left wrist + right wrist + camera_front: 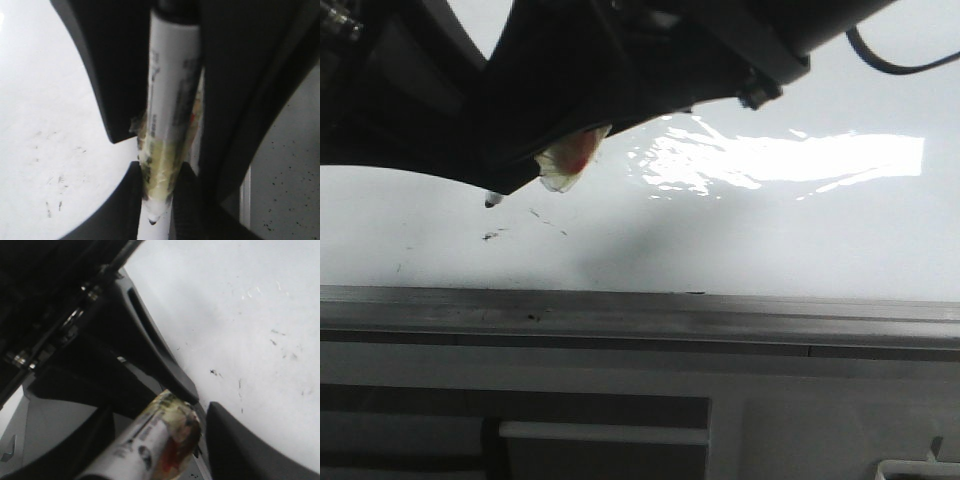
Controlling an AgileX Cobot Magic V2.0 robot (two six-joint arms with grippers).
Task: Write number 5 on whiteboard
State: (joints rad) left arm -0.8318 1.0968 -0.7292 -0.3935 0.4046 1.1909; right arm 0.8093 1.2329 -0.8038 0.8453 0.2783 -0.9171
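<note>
Marker [167, 125] fills the left wrist view, yellowed tape near its tip, clamped in the left end effector [155, 192]; the front view shows its tip and taped part poking out over the whiteboard [770, 240]. Left arm hangs low above the board. Right end effector: can't tell. Only faint smudges [495, 235], no 5.

Taped marker [160, 440] btwn gripper [200, 412] fingers, over smudged whiteboard [240, 315].
</note>
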